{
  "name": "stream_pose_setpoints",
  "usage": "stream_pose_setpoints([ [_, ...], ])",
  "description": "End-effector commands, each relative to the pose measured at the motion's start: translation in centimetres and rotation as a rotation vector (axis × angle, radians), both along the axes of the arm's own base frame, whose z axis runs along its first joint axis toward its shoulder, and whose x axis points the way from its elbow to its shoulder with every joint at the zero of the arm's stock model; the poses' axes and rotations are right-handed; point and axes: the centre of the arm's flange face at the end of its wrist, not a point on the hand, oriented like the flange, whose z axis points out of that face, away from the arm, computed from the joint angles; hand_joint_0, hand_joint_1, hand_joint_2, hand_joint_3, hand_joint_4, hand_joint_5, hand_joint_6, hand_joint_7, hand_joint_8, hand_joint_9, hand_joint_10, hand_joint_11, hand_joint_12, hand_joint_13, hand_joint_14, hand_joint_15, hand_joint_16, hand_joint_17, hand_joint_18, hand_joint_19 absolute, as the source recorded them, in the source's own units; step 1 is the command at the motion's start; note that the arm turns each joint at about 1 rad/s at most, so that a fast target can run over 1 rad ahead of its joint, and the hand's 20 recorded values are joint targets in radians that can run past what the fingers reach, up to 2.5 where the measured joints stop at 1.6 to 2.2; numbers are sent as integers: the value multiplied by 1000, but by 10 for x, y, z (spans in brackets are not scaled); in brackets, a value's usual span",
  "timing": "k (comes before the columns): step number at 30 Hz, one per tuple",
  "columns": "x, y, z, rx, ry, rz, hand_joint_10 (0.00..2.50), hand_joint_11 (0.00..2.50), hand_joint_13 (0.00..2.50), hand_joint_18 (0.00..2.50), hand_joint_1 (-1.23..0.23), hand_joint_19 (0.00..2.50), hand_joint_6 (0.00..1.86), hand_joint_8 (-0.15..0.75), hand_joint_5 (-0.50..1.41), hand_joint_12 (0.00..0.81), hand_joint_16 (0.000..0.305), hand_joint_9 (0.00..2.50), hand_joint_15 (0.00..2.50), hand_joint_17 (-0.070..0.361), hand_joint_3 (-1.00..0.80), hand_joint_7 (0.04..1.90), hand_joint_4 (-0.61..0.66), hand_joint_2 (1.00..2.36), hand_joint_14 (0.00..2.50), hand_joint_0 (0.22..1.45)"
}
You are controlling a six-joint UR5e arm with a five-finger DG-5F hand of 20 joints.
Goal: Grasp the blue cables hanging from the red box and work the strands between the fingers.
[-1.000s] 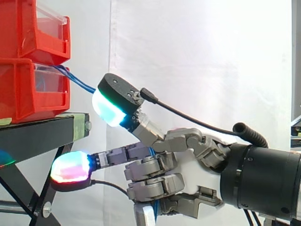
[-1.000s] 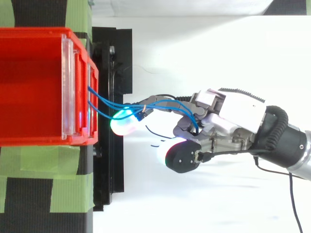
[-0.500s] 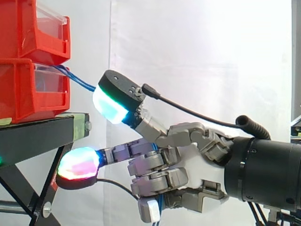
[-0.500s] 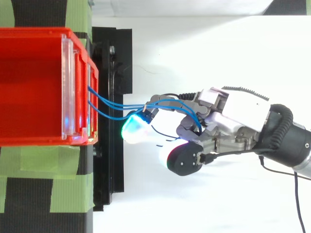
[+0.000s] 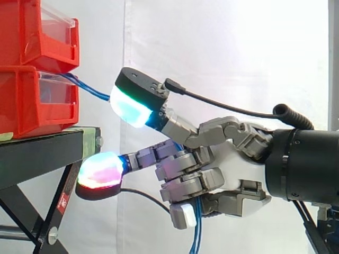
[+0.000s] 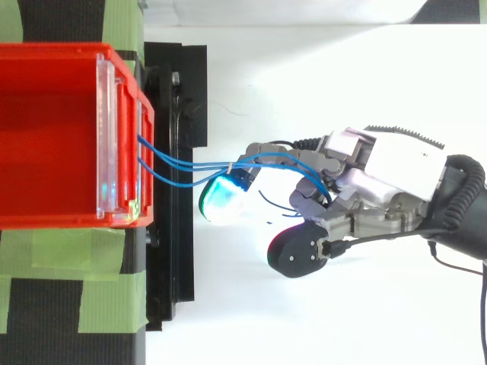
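Observation:
Thin blue cables (image 6: 183, 166) run from the front of the lower red bin (image 5: 37, 103) rightward into my hand (image 5: 233, 159). Seen from above, the strands loop over my hand (image 6: 380, 175) and pass between its curled fingers. Their loose ends hang below the hand as blue strands (image 5: 197, 233). One fingertip (image 5: 130, 108) glows cyan-green just right of the bin. Another fingertip (image 5: 100, 169) glows pink and red beside the stand's edge. The hand hovers right of the bins, apart from them.
Two red bins are stacked, the upper bin (image 5: 39, 32) over the lower, on a black stand (image 5: 42, 153) with slanted legs. Green tape (image 6: 99, 281) covers the stand's top around the bin (image 6: 46, 137). A white curtain hangs behind.
My hand has drawn right, away from the bins, and risen slightly, pulling the cables longer. More blue strand now hangs below the hand.

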Motion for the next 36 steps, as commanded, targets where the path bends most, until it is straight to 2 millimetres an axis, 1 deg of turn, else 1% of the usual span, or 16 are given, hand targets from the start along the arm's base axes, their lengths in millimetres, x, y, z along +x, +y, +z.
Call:
stream_pose_setpoints([
  [1,-1,-1,2,8,4,0,2500,2500,2019,2481,-599,670,4,566,152,736,243,1772,1785,182,-965,1232,329,1001,2500,822],
  [3,-5,-2,0,7,11,0,2500,2500,2015,2480,-599,672,4,573,150,736,243,1771,1781,182,-959,1226,331,1002,2500,822],
  [7,-19,-5,-1,1,20,3,2500,2500,2012,2476,-600,640,5,571,151,738,240,1765,1768,180,-951,1219,335,1002,2500,822],
  [12,-27,-6,6,2,8,5,2500,2500,2005,2481,-602,649,9,573,138,732,243,1767,1735,182,-943,1173,348,1003,2500,807],
  [13,-27,-6,9,0,4,8,2500,2500,2004,2479,-603,652,9,571,138,731,241,1766,1737,181,-944,1172,351,1003,2500,803],
  [14,-28,-5,11,1,2,9,2500,2500,2005,2488,-601,641,10,564,141,731,246,1765,1734,184,-949,1158,367,1002,2500,795],
  [15,-28,-4,17,4,-4,11,2500,2500,2003,2487,-600,657,10,567,138,729,245,1766,1736,184,-950,1147,367,1002,2500,791],
  [25,-30,-5,16,-2,6,11,2500,2500,2003,2500,-588,646,13,541,146,711,244,1786,1702,183,-932,1161,403,1004,2500,771],
  [26,-30,-4,16,-2,6,12,2500,2500,1999,2500,-587,620,13,542,160,704,239,1788,1707,179,-930,1161,410,1003,2500,768],
  [29,-30,-5,16,-2,6,11,2500,2500,1999,2500,-585,622,13,539,172,703,237,1794,1712,178,-928,1145,418,1004,2500,765],
  [32,-29,-5,16,-3,7,11,2500,2500,1989,2500,-587,629,13,537,154,700,240,1790,1710,180,-929,1135,439,1003,2500,765],
  [36,-29,-5,17,-2,4,11,2500,2500,1981,2493,-589,627,13,530,152,695,237,1787,1712,178,-935,1146,424,1003,2500,765],
])
